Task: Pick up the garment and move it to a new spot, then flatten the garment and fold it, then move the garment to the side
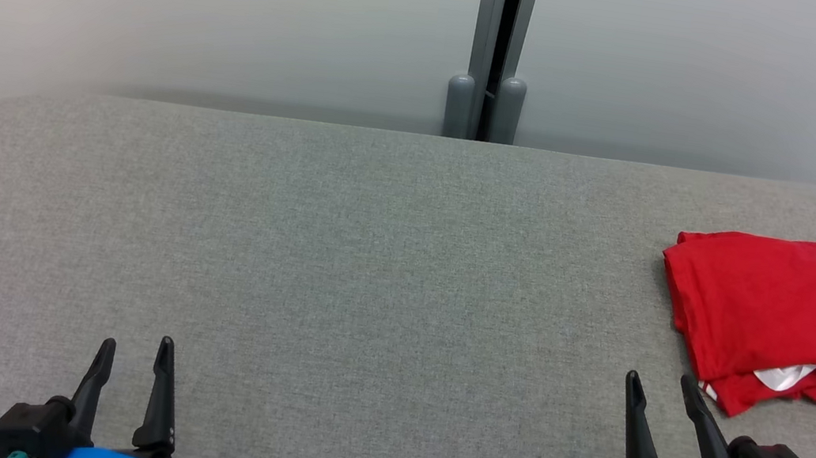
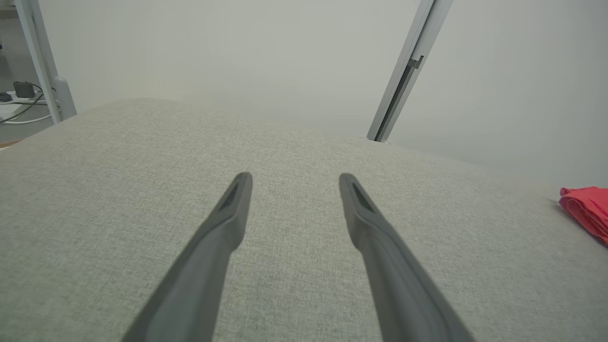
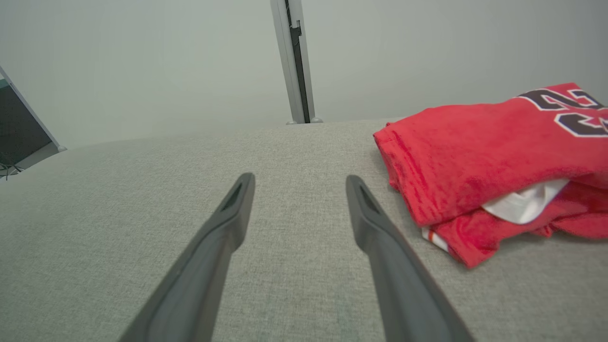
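Grey surface [image 1: 372,256] is carrying a folded red jersey [image 1: 756,310] far right, near the right gripper [image 1: 659,376], which, like the left gripper [image 1: 138,340], is hovering spread and empty; left wrist view is catching a distant charger [image 2: 22,89].

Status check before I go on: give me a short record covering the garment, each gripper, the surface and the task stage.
garment: red, folded, with a black-and-white number; a white piece shows between the layers; lies at the right side, cut off by the head view's edge
left gripper: open, empty, above bare fabric at lower left
right gripper: open, empty, near the garment's front corner, not touching it
surface: grey fabric, flat
background: pale wall, grey post
task stage: the garment looks folded and set aside; neither gripper holds it
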Robot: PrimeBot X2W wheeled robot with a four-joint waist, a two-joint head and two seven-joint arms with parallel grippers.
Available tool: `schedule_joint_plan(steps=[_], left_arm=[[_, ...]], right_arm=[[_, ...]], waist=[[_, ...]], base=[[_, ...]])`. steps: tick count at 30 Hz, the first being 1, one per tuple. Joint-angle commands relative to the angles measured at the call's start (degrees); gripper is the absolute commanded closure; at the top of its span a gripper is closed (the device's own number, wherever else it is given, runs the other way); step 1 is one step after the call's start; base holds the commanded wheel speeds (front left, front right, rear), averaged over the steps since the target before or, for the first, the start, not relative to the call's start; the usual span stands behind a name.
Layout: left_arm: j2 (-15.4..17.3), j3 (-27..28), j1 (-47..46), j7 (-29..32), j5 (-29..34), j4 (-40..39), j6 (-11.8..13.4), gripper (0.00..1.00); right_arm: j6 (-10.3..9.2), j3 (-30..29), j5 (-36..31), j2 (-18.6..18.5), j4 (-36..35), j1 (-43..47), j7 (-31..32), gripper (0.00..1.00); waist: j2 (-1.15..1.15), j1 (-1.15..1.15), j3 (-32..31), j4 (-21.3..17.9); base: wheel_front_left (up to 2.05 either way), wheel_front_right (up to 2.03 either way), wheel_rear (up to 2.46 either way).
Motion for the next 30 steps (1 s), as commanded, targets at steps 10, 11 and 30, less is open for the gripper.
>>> schedule_joint_plan(steps=[10, 11, 30], left_arm=[[-0.2, -0.5, -1.2, 0.4, -0.4, 1.7, 0.4, 0.0], [-0.3, -0.6, -1.2, 0.4, -0.4, 1.8, 0.4, 0.0], [-1.8, 1.9, -1.2, 4.1, -10.9, 2.7, -1.1, 1.0]], right_arm=[[0.01, 0.4, 0.1, -0.1, 0.5, 0.0, -0.6, 0.0], [0.01, 0.5, 0.1, -0.1, 0.5, 0.0, -0.6, 0.0], [0.0, -0.7, 12.0, 0.1, 0.8, 0.0, 3.1, 1.0]], waist=[[0.0, 0.0, -0.1, -0.1], [0.0, 0.0, -0.1, -0.1], [0.0, 0.0, -0.2, 0.2]], base=[[0.0, 0.0, 0.0], [0.0, 0.0, 0.0], [0.0, 0.0, 0.0]])
